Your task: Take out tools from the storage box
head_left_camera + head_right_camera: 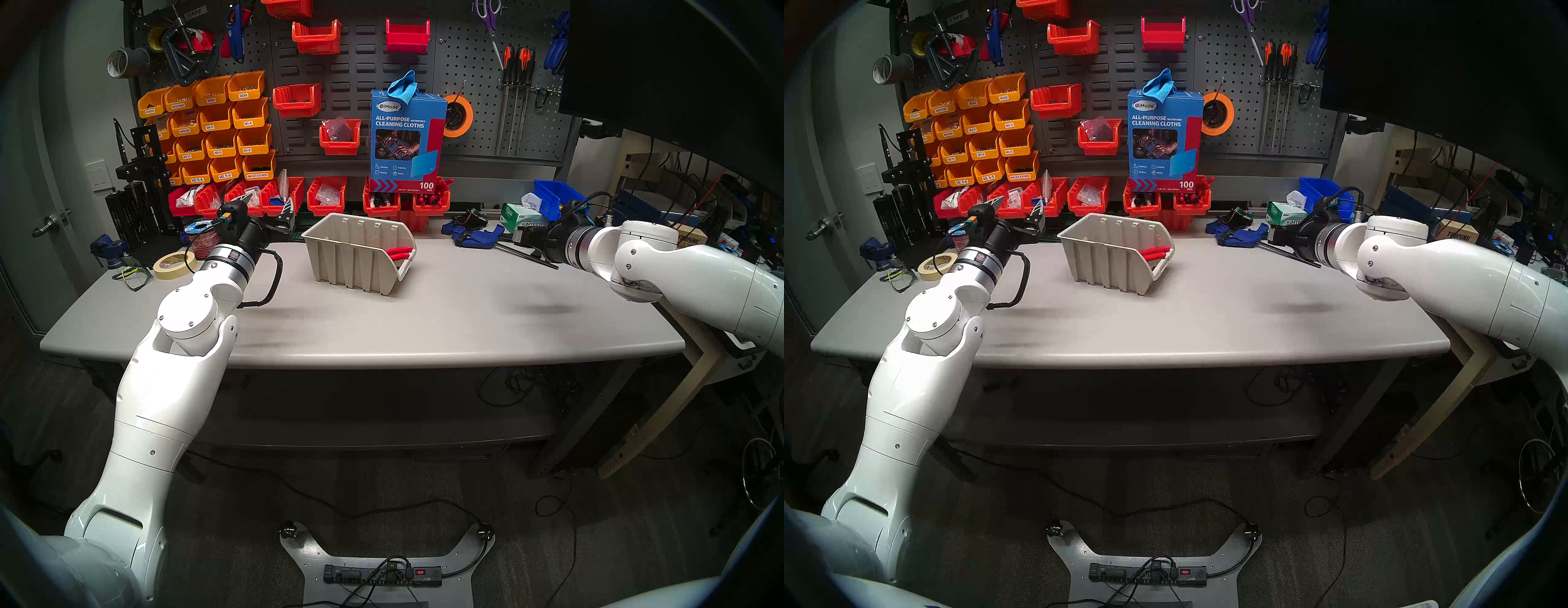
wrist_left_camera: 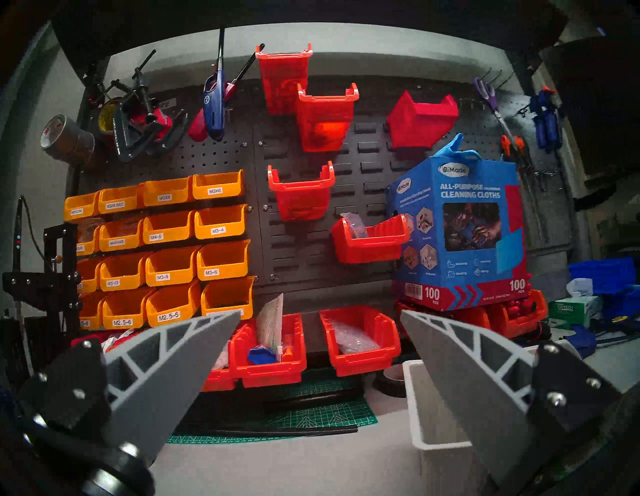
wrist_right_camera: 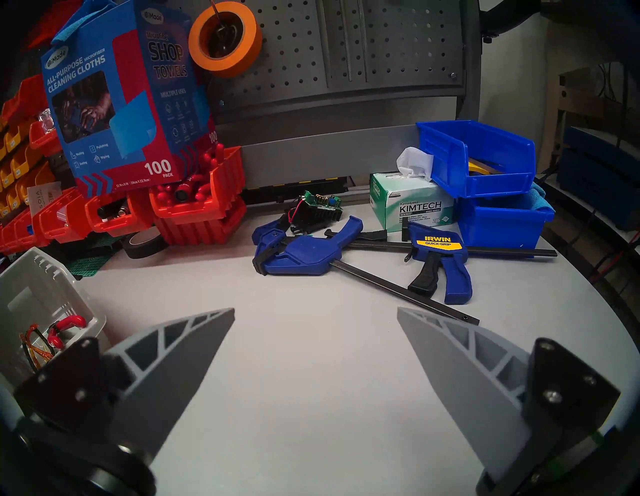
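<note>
The box (image 1: 360, 259) is sitting near the middle of the table (image 1: 382, 335), toward the back edge, its low lip facing the right side. Inside it, the pliers (image 1: 399, 253) are lying against the lip end, red handles showing over the wall; in the right wrist view the glasses (image 3: 36, 346) are lying beside them on the box floor.

The left gripper (image 1: 265, 210) is hovering over the table's back-left corner, jaws spread wide and holding nothing. The right gripper (image 3: 315, 325) is hanging over the right side of the table, near the blue clamps (image 3: 346, 256), jaws likewise wide and empty. The right one is standing well apart from the box, the left one is close to its left end.

The pliers are probably stiff and fairly heavy, with rubbery handles that should be giving good friction; pinching across both handles near the middle looks safest. The glasses are likely light, slick and easily scratched or sprung, so gripping the folded frame at the bridge or the arms, not the lenses, seems wiser.

Readable writing: "UiMade All-Purpose Microfiber Cleaning Cloths", "Shop Towels", "100 pack"; "Kimtech" and "Kimwipes" on the tissue box; "Irwin Quick-Grip" on a clamp; bin labels such as "M3X6", "M3-4", "M2.5-5".
</note>
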You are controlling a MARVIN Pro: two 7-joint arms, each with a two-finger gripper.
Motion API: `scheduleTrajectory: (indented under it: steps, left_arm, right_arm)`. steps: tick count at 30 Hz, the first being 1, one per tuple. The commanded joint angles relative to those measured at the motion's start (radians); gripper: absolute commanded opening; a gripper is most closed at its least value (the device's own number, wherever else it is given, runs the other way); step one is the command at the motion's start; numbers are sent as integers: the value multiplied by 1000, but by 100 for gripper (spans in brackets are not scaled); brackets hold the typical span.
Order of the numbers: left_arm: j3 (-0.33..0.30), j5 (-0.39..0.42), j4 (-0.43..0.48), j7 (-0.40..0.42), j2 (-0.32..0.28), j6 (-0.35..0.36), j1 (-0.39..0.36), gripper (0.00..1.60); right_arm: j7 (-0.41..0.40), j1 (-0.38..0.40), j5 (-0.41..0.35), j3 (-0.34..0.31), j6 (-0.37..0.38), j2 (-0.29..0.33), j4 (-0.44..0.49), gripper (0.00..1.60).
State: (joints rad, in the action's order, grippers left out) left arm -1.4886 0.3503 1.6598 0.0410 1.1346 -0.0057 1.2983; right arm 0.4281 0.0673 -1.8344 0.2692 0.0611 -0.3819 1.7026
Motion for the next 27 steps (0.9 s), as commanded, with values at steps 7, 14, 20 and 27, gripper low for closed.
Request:
scheduleTrajectory:
  steps: [7,14,20,27]
  left_arm:
    - [76,18,86,169,-44,-65,-16,160]
    - [142,-1,-2,303,-69,-159,-101,160]
    - [183,-52,-80,379,-53,-211,-167,160]
    - [239,-110,-146,405,-14,-228,-231,160]
  right_arm:
    - [2,18,7,-13,-5,9,-3,160]
    - [2,18,7,-13,-5,9,-3,160]
    - [3,18,7,-14,-5,9,-2,160]
    - [3,18,7,-14,-5,9,-2,160]
